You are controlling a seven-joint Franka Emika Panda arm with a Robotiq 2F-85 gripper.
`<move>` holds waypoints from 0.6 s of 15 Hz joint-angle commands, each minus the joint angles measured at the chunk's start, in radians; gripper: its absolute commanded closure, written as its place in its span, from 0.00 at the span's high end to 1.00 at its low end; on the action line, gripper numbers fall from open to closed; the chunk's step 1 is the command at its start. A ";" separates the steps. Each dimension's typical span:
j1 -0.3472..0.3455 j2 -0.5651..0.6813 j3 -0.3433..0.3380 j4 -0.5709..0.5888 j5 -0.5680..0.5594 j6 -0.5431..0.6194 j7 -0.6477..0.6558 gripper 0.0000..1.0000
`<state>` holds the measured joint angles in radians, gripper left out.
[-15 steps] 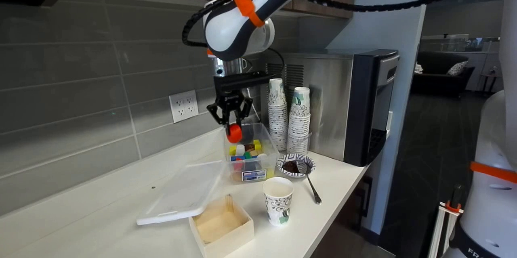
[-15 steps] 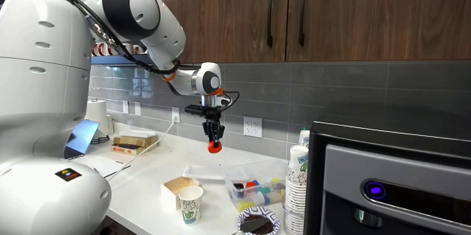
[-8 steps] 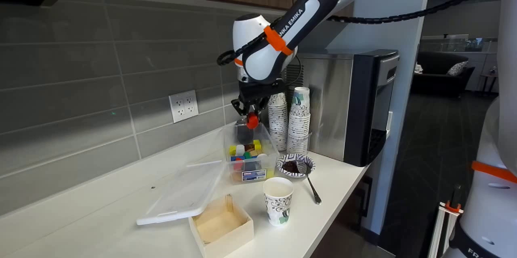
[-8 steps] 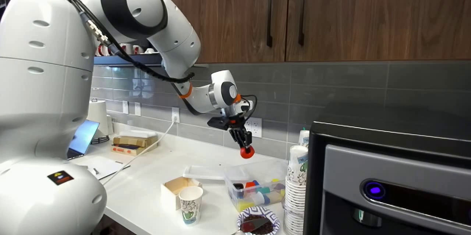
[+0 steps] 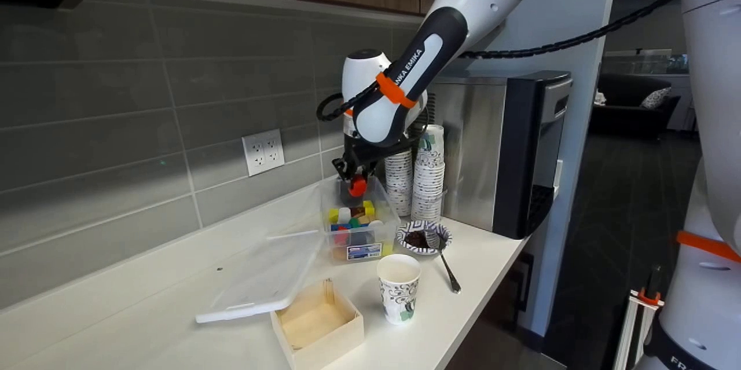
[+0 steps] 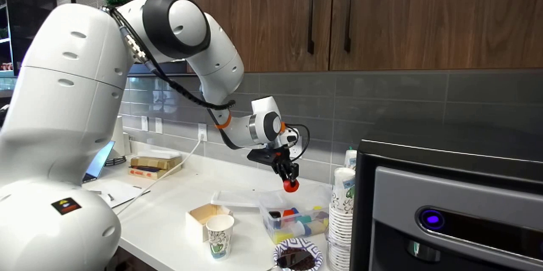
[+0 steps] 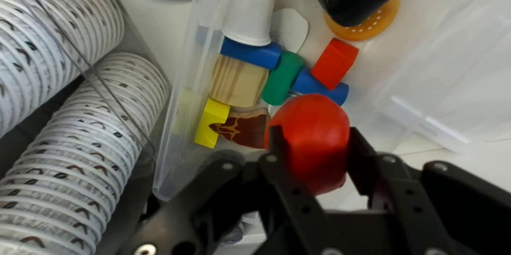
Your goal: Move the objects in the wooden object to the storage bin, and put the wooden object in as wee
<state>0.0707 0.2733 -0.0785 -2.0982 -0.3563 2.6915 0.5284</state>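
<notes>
One rounded red piece [image 7: 309, 135] is pinched in the black pincer [image 7: 313, 143], just right of centre in the wrist view, with the clear plastic rectangular bin [image 6: 312, 196], low and right of centre in an exterior view, beneath it, so lowering probably comes next.

White bench [image 5: 399, 347], in an exterior view | near: pale wooden box [image 5: 336, 344], paper cup [image 5: 399, 297] to its right | left: translucent lid [image 5: 263, 274] | farther: clear storage bin [image 5: 385, 237], patterned bowl [image 5: 411, 227] just right | far right: steel-sided machine [image 5: 480, 150]
</notes>
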 commanded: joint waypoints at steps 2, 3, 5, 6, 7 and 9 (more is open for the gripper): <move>-0.002 0.018 0.010 0.016 0.103 0.024 -0.137 0.82; 0.002 0.007 0.013 0.008 0.114 0.018 -0.156 0.89; 0.013 -0.026 0.023 -0.016 0.130 0.004 -0.185 1.00; 0.011 -0.040 0.039 -0.027 0.152 0.000 -0.211 1.00; 0.011 -0.059 0.064 -0.043 0.187 -0.009 -0.244 1.00; 0.023 -0.084 0.102 -0.061 0.234 -0.038 -0.279 1.00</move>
<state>0.0811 0.2603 -0.0219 -2.1067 -0.1974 2.7001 0.3194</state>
